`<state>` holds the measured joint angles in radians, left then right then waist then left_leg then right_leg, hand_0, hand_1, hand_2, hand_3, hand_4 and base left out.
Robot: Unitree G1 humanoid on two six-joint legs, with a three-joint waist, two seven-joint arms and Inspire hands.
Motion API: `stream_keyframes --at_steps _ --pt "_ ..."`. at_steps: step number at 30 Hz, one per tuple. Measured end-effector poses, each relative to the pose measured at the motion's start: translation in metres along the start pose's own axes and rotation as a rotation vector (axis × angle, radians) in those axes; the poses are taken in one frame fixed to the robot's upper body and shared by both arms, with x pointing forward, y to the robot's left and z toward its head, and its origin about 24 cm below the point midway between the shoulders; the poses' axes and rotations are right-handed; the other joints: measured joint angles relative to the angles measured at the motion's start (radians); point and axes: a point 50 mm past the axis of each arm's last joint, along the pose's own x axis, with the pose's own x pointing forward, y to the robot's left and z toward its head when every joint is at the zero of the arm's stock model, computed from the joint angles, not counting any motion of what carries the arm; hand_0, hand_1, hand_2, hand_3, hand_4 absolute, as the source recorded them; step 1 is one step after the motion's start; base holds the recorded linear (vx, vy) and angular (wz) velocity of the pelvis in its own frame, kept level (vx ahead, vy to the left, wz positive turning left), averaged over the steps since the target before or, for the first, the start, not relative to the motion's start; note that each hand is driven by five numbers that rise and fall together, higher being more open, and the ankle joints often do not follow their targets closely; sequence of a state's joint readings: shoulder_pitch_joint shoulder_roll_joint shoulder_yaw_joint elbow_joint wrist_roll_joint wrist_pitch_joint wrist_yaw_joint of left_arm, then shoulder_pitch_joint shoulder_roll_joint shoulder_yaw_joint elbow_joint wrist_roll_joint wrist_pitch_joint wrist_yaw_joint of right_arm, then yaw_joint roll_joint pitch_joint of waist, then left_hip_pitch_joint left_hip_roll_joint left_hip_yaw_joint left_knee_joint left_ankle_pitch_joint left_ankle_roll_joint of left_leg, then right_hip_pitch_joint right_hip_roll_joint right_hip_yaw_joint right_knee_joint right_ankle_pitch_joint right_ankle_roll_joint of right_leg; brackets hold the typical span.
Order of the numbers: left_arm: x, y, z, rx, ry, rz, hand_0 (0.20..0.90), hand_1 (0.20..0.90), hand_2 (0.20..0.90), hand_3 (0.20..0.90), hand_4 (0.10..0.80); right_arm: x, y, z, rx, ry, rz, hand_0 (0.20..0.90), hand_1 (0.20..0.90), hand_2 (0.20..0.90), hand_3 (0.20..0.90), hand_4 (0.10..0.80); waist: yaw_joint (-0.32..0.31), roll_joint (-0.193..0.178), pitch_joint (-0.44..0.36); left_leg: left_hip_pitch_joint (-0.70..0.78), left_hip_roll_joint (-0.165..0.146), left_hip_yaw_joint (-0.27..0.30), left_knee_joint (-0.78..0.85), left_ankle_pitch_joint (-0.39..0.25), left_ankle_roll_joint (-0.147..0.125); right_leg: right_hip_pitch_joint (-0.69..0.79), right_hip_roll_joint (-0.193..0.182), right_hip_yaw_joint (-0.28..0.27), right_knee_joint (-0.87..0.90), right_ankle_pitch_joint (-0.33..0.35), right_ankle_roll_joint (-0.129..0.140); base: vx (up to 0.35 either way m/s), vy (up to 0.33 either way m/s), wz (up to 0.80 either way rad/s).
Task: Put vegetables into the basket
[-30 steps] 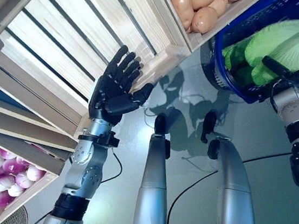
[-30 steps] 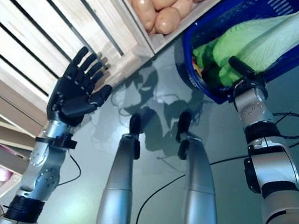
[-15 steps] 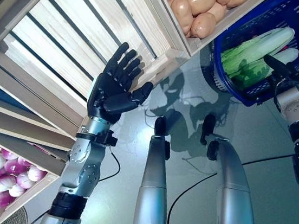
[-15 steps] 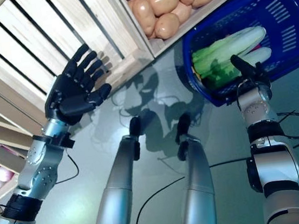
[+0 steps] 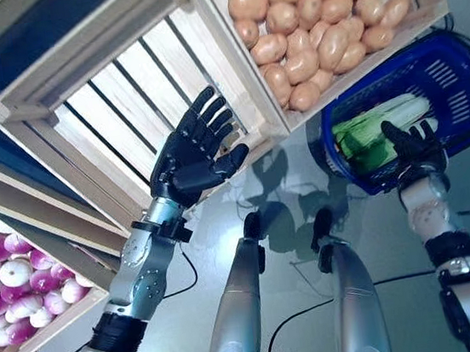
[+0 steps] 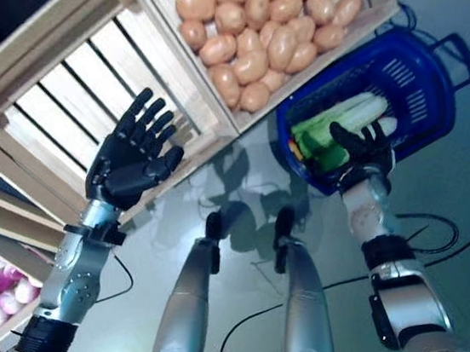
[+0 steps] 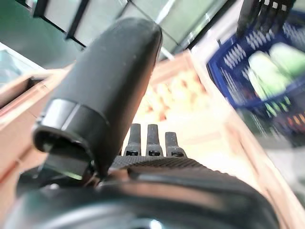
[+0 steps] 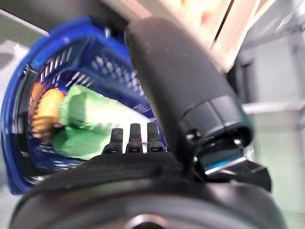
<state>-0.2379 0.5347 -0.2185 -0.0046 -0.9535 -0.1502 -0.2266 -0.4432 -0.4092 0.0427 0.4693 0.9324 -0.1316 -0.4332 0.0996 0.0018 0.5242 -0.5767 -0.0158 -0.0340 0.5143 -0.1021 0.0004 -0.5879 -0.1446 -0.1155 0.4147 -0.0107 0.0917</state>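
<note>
A blue plastic basket (image 5: 455, 84) lies on the floor at the right. Green and white leafy cabbages (image 5: 379, 124) rest inside it, with something orange (image 8: 45, 107) beside them. My right hand (image 5: 412, 147) hovers at the basket's near rim, fingers straight and spread, holding nothing. My left hand (image 5: 193, 151) is raised in front of an empty slatted wooden crate (image 5: 124, 112), open with fingers spread and empty.
A wooden crate full of potatoes (image 5: 315, 20) stands just behind the basket. Another crate at the far left holds purple and white onions (image 5: 12, 285). A bare grey floor (image 5: 278, 179) lies between the crates and the basket.
The camera view has pulled back. My right hand has opened and spread at the basket's rim. The cabbages now lie lower in the basket. The left hand has stayed open.
</note>
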Motion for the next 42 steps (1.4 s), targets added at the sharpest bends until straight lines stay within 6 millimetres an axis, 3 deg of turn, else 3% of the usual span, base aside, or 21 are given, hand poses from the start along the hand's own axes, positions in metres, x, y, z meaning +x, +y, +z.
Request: stream_keyframes --at_steps 2,5,12,16,17,21,23,28,31,36,38,42 --pt "-0.004 -0.003 -0.010 -0.025 0.050 -0.025 0.900 0.900 0.900 0.900 0.800 -0.019 0.002 -0.023 -0.018 0.039 0.066 0.900 0.900 0.900 0.900 0.800 -0.025 -0.022 -0.001 0.118 0.005 0.019 -0.103 0.025 -0.002 0.110 0.003 0.001 -0.106 0.034 0.001 0.050 0.108 -0.20" --pt "-0.008 -0.009 -0.021 -0.036 0.102 -0.077 0.900 0.900 0.900 0.900 0.800 -0.037 -0.005 -0.042 -0.061 0.078 0.134 0.900 0.900 0.900 0.900 0.800 -0.033 -0.034 -0.004 0.242 0.014 0.047 -0.215 0.049 0.001 0.225 0.006 0.000 -0.224 0.070 0.007 0.035 0.122 -0.26" --pt "-0.018 -0.020 -0.043 0.033 0.265 -0.219 0.900 0.900 0.900 0.900 0.800 -0.058 -0.013 -0.060 -0.231 0.092 0.240 0.900 0.900 0.900 0.900 0.800 -0.077 -0.039 -0.010 0.434 0.017 0.101 -0.375 0.066 0.007 0.380 0.017 -0.001 -0.365 0.118 0.009 0.072 0.086 -0.26" --pt "-0.035 -0.020 -0.071 0.062 0.442 -0.297 0.900 0.900 0.900 0.900 0.800 -0.076 -0.023 -0.083 -0.285 0.208 0.386 0.900 0.900 0.900 0.900 0.800 -0.092 -0.038 -0.094 0.519 0.030 0.126 -0.456 0.071 0.001 0.428 0.032 -0.004 -0.402 0.117 0.004 0.128 0.062 -0.27" --pt "-0.041 -0.017 -0.081 0.064 0.504 -0.311 0.900 0.900 0.900 0.900 0.800 -0.082 -0.025 -0.092 -0.370 0.242 0.444 0.900 0.900 0.900 0.900 0.800 -0.103 -0.038 -0.114 0.557 0.033 0.126 -0.478 0.073 -0.002 0.463 0.037 -0.008 -0.419 0.115 0.002 0.154 0.040 -0.06" --pt "-0.078 -0.001 -0.114 0.035 0.724 -0.246 0.900 0.900 0.900 0.900 0.800 -0.103 -0.051 -0.122 -0.619 0.442 0.536 0.900 0.900 0.900 0.900 0.800 -0.127 -0.032 -0.243 0.635 0.045 0.124 -0.549 0.079 -0.007 0.544 0.046 -0.025 -0.490 0.115 0.003 0.130 0.037 0.02" --pt "-0.106 0.009 -0.129 0.025 0.829 -0.182 0.900 0.900 0.900 0.900 0.800 -0.114 -0.080 -0.138 -0.717 0.575 0.487 0.900 0.900 0.900 0.900 0.800 -0.128 -0.020 -0.298 0.679 0.053 0.123 -0.591 0.090 -0.012 0.576 0.056 -0.031 -0.503 0.110 0.004 0.091 0.030 0.08" --pt "-0.152 0.024 -0.158 0.148 1.090 -0.129 0.900 0.900 0.900 0.900 0.800 -0.133 -0.126 -0.163 -0.849 0.818 0.354 0.900 0.900 0.900 0.900 0.800 -0.125 -0.004 -0.332 0.706 0.054 0.124 -0.599 0.093 -0.012 0.599 0.056 -0.033 -0.504 0.107 0.005 0.067 0.029 -0.01" --pt "-0.177 0.023 -0.182 0.111 1.200 -0.013 0.900 0.900 0.900 0.900 0.800 -0.150 -0.154 -0.177 -0.968 0.946 0.307 0.900 0.900 0.900 0.900 0.800 -0.121 0.001 -0.351 0.715 0.055 0.125 -0.602 0.099 -0.012 0.606 0.055 -0.034 -0.504 0.107 0.005 0.074 0.017 0.00" --pt "-0.220 0.018 -0.207 0.127 1.399 0.109 0.900 0.900 0.900 0.900 0.800 -0.172 -0.179 -0.191 -0.951 1.112 0.194 0.900 0.900 0.900 0.900 0.800 -0.123 -0.004 -0.390 0.732 0.059 0.128 -0.605 0.100 -0.014 0.621 0.057 -0.034 -0.504 0.105 0.007 0.079 0.018 -0.03" --pt "-0.241 0.018 -0.212 0.123 1.460 0.222 0.900 0.900 0.900 0.900 0.800 -0.177 -0.181 -0.196 -0.918 1.152 0.141 0.900 0.900 0.900 0.900 0.800 -0.122 -0.008 -0.421 0.732 0.061 0.128 -0.609 0.097 -0.018 0.627 0.059 -0.034 -0.505 0.103 0.006 0.070 0.018 0.01" --pt "-0.259 0.021 -0.210 0.192 1.497 0.287 0.900 0.900 0.900 0.900 0.800 -0.188 -0.192 -0.198 -0.871 1.188 0.066 0.900 0.900 0.900 0.900 0.800 -0.109 -0.011 -0.442 0.735 0.060 0.130 -0.609 0.096 -0.017 0.630 0.057 -0.033 -0.504 0.100 -0.001 0.041 0.020 0.02"
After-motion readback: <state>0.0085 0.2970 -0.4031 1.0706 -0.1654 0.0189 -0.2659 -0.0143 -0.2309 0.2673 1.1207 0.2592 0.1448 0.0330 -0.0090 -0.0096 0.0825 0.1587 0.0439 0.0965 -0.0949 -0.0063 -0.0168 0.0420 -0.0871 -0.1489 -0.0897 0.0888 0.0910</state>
